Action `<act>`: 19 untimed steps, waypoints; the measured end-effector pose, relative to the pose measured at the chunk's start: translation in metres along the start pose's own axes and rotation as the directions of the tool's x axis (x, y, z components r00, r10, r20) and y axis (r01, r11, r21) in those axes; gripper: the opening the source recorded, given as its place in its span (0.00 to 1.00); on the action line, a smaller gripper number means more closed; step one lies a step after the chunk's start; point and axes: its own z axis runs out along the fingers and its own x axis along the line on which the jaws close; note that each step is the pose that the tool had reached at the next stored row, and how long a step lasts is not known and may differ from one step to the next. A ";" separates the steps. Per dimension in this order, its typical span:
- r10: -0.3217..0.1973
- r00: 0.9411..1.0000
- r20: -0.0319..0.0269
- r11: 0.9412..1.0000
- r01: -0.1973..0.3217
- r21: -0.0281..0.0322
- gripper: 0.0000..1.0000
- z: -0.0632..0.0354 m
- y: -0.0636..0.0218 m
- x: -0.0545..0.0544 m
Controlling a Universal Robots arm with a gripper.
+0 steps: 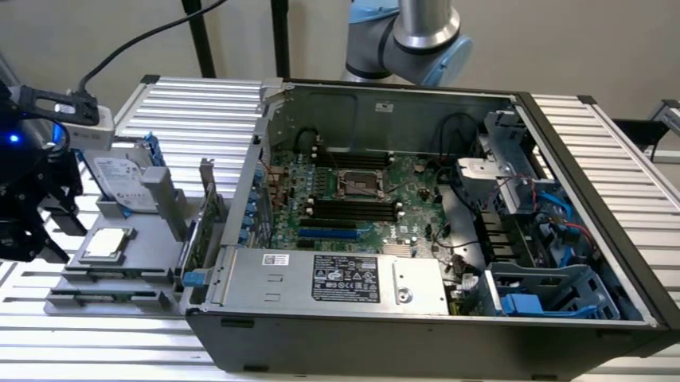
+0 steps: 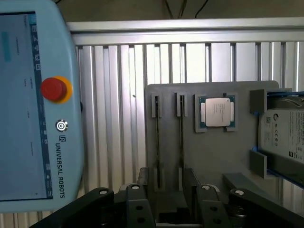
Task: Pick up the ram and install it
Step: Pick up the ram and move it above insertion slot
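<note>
Two ram sticks stand on edge in the gray tray, which sits on the surface at the exterior view's left of the open case. Nothing is picked up or installed yet. The claw hangs open and empty over one end of the sticks. The tray also carries one CPU and one hard drive. One pendant lies beside it.

The tool hangs at the exterior view's far left edge, pointing down, black fingers spread apart, gripping nothing. A silver-and-blue arm joint sits at top centre.
</note>
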 end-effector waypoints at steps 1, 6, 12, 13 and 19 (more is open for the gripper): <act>-0.002 1.000 0.000 1.000 0.002 0.000 0.42 0.0019 0.0000 0.001; -0.009 1.000 0.000 1.000 0.009 0.000 0.42 0.0112 -0.0001 0.003; -0.025 1.000 0.000 1.000 0.025 0.000 0.42 0.0219 -0.0002 0.004; -0.029 1.000 0.000 1.000 0.029 0.000 0.42 0.0237 -0.0002 0.004; -0.049 0.999 0.000 0.999 0.049 0.000 0.42 0.0347 -0.0003 0.004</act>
